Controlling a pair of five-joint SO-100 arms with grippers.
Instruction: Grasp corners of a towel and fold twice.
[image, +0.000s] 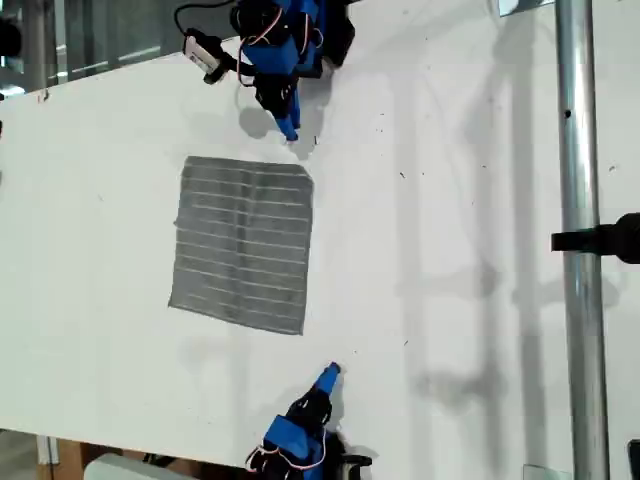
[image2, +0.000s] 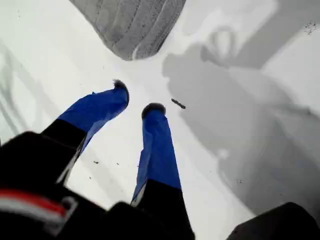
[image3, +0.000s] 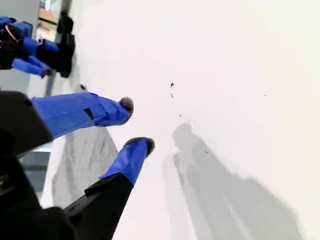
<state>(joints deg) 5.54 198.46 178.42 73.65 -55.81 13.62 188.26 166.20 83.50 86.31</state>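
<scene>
Gaping moderately apart and gripping nothing, the jaws of my first gripper (image2: 136, 97) are hovering over bare white surface (image2: 60, 65). One rounded corner (image2: 131, 56) of the grey striped towel (image2: 132, 25) is lying just ahead of the tips, not touching them, and a small dark mark (image2: 178, 103) is sitting beside one fingertip. The jaws of my second gripper (image3: 136, 125) are also standing apart and holding nothing, with the towel showing beyond and to one side of them. In the exterior view the towel is lying flat and unfolded between the two arms, the first gripper near its upper right corner, the second gripper farther off from its lower right corner (image: 298, 330).
</scene>
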